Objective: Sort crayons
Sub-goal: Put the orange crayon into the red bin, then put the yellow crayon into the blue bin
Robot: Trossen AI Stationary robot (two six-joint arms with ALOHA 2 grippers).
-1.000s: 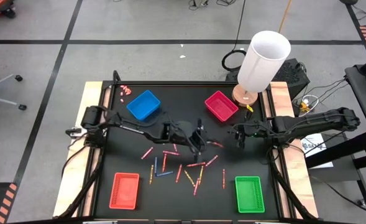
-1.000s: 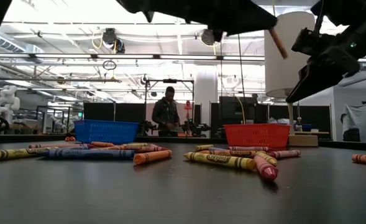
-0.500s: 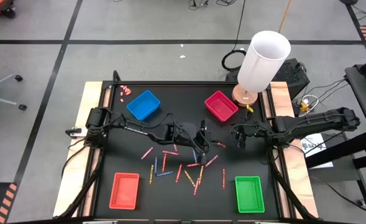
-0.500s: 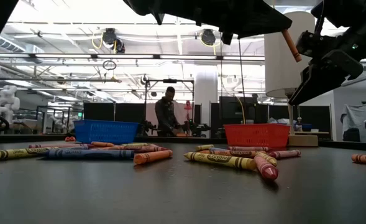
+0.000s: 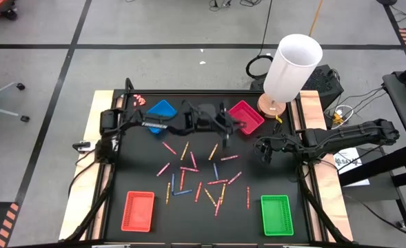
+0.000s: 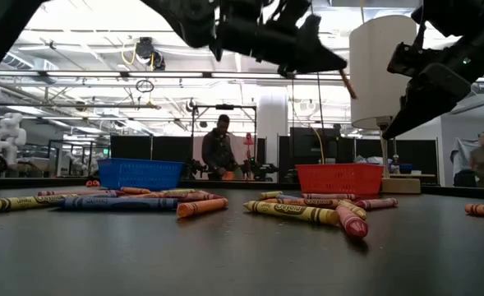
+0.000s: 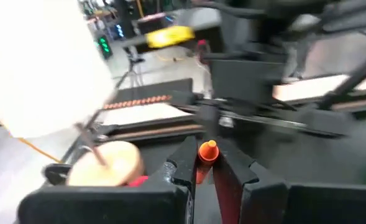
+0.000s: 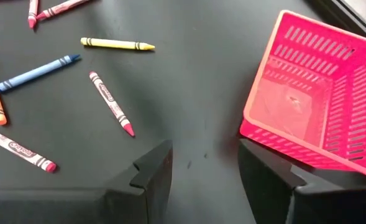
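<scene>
Sorting is at an early stage: most crayons [image 5: 199, 180] lie scattered mid-table; trays appear nearly empty. One orange crayon [image 7: 206, 155] is clamped in the left gripper [image 5: 229, 129], raised beside the magenta tray [image 5: 246, 116]. The right gripper [image 5: 265, 150] waits nearby, jaws apart, empty.

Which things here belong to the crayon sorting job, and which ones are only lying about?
For the job:
- crayons scattered on the table
- orange crayon pinched in the left end effector
- blue tray, magenta tray, red tray, green tray
- right end effector, open, holding nothing

Just lying about:
- white cylinder
- pink-red bits at the table corner
</scene>
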